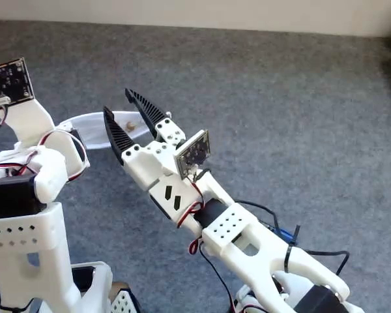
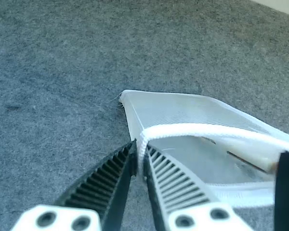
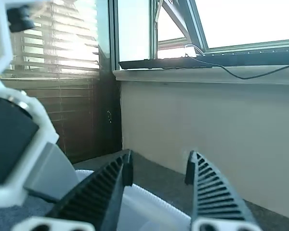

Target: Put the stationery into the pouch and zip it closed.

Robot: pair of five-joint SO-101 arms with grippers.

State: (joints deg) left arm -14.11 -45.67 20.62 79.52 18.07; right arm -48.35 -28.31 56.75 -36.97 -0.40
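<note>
The white mesh pouch (image 2: 192, 118) lies on grey carpet, its thick white rim (image 2: 207, 131) arching up. My left gripper (image 2: 140, 148) is shut on that rim at the pouch's near end. A thin dark item (image 2: 241, 161) shows through the mesh; I cannot tell what it is. In the high view the pouch (image 1: 91, 128) lies between the two arms. My right gripper (image 1: 116, 100) stands open above its other end with nothing between the fingers. From the right wrist, the open right gripper (image 3: 160, 156) hangs over the pouch (image 3: 149, 207).
Grey carpet (image 1: 280, 98) stretches free to the right and beyond the pouch. A pale wall (image 3: 221, 125) with a window sill stands behind. The left arm's white body (image 1: 26, 189) rises at the left of the high view, and cables (image 1: 274, 222) trail along the right arm.
</note>
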